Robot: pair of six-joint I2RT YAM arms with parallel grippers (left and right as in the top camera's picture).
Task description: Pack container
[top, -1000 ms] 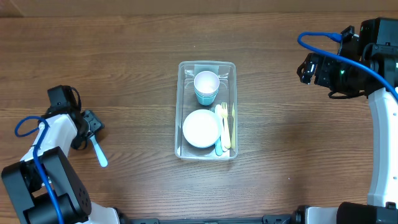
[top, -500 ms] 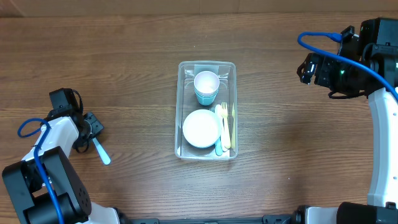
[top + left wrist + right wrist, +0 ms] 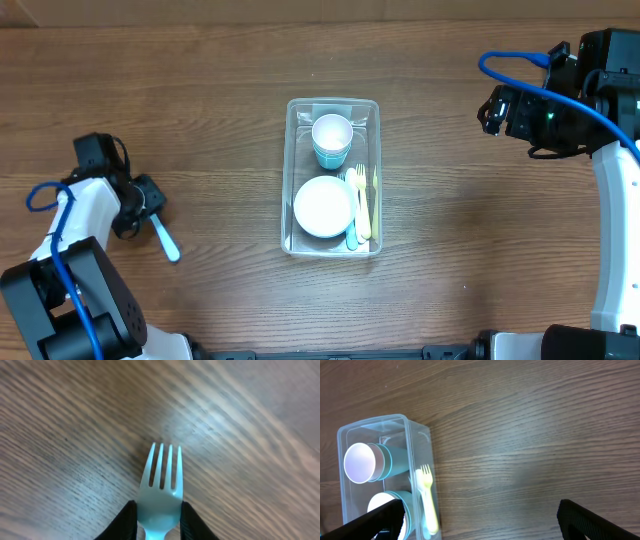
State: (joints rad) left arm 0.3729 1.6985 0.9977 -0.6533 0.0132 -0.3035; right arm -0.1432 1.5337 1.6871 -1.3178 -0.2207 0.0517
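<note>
With our left gripper (image 3: 158, 522) pinching the pale blue fork (image 3: 161, 485) and our right gripper (image 3: 480, 525) gaping idle, we risk the fork twisting loose before reaching the container (image 3: 288, 180) at the centre of the table (image 3: 200, 100).

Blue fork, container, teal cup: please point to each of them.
blue fork (image 3: 160, 497): left wrist view, base of the tines.
container (image 3: 288, 180): overhead view, left rim.
teal cup (image 3: 332, 136): overhead view, white inside.
</note>
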